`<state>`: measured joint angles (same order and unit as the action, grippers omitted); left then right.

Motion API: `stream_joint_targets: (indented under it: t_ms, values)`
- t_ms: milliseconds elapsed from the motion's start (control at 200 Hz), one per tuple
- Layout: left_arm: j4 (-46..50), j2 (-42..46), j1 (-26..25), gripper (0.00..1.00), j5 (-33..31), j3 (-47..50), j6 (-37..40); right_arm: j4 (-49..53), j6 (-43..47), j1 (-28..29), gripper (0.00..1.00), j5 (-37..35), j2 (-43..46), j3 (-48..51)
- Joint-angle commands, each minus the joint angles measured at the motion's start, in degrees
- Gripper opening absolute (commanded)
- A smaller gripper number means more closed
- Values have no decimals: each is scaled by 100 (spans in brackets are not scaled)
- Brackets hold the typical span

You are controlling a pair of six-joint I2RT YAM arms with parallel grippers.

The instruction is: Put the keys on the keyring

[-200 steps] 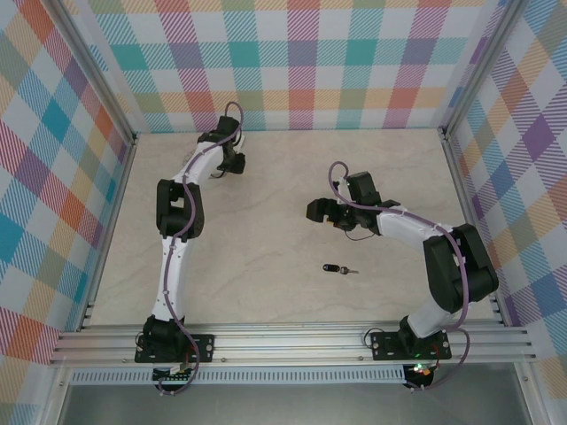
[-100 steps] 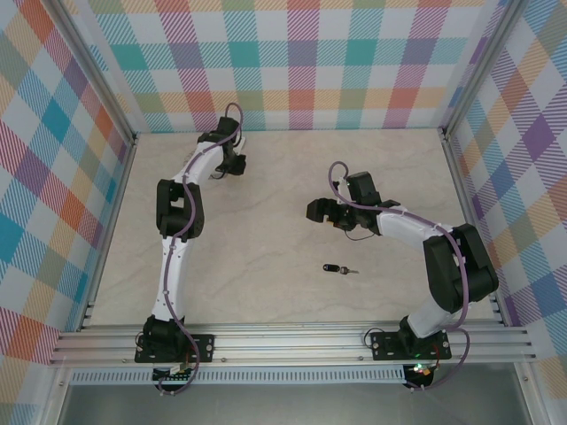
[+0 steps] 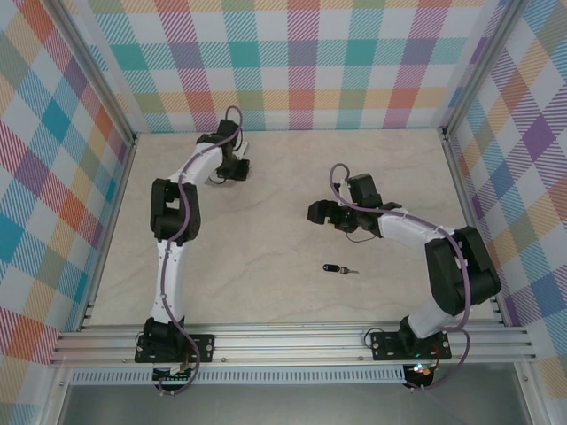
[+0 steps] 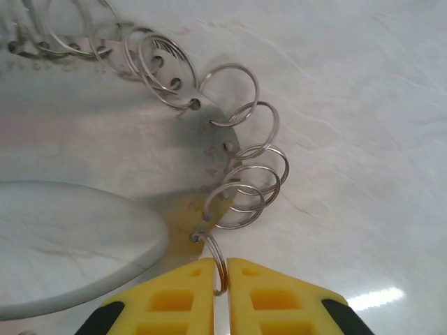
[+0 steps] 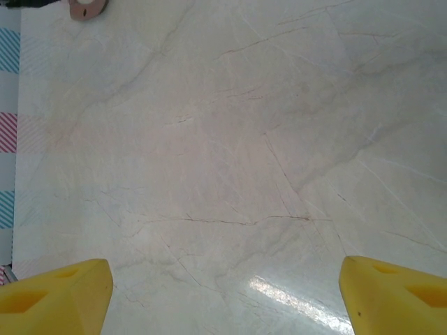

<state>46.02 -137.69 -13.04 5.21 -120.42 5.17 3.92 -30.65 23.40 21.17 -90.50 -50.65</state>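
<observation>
Biggest first: the pale marble table [image 3: 266, 230], boxed in by plaid walls [image 3: 301, 62], with an aluminium rail [image 3: 292, 341] along the near edge.

The left arm [image 3: 173, 239] reaches to the far-left part of the table. The right arm [image 3: 443, 257] bends in from the right toward the centre.

The left gripper [image 3: 229, 168] is at the far end of its arm, close to the back wall. On my left wrist feed the left gripper [image 4: 221, 269] has its yellow fingers [image 4: 174, 296] clenched on one wire loop of the keyring [image 4: 241, 185]. The rest of the ring curves away ahead of the fingertips and to their left, lying on the table. A blurred pale rounded shape [image 4: 70, 244] sits just left of the fingers; I can't tell what it is.

The right gripper [image 3: 317, 212] is released. On the right wrist feed, the right gripper [image 5: 223, 272] has its fingers spread wide, with bare table between and ahead of them. There is a small pinkish thing [image 5: 84, 8] far ahead-left, too small to identify.

The key [image 3: 335, 268] lies flat on the table, black head left, blade right. It is on the near side of the right fingers, apart from them and well apart from the left fingers and the ring. Only open table lies between it and the right fingers.
</observation>
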Motion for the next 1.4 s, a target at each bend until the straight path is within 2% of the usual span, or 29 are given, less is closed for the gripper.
stream_joint_targets:
  t_ms: [0, 420, 545, 660, 720, 980, 1225, 1395]
  values:
    - [-203, 596, -291, 13, 226, 440, -274, -51, 108, 39, 84, -99, 215, 121]
    - [-1007, 1595, -1590, 12, 100, 2056, -1198, 267, 245, 33, 86, -600, 700, 389]
    - [-1245, 1817, -1676, 15, -117, 2273, -1527, 483, 127, 32, 87, -987, 913, 463]
    - [-1013, 1804, -1597, 25, -621, 2004, -1334, 824, 226, 33, 93, -1036, 996, 379]
    - [-852, 1723, -1471, 33, -700, 1806, -1260, 857, 240, 34, 100, -1088, 1054, 406]
    - [-320, 1023, -616, 63, -592, 727, -928, 979, 229, 33, 100, -1212, 1263, 394]
    - [198, 167, -144, 70, -160, -358, -680, 1106, 280, 32, 100, -1166, 1309, 372]
    - [275, -102, -33, 71, 144, -544, -645, 1076, 229, 33, 100, -1225, 1224, 348]
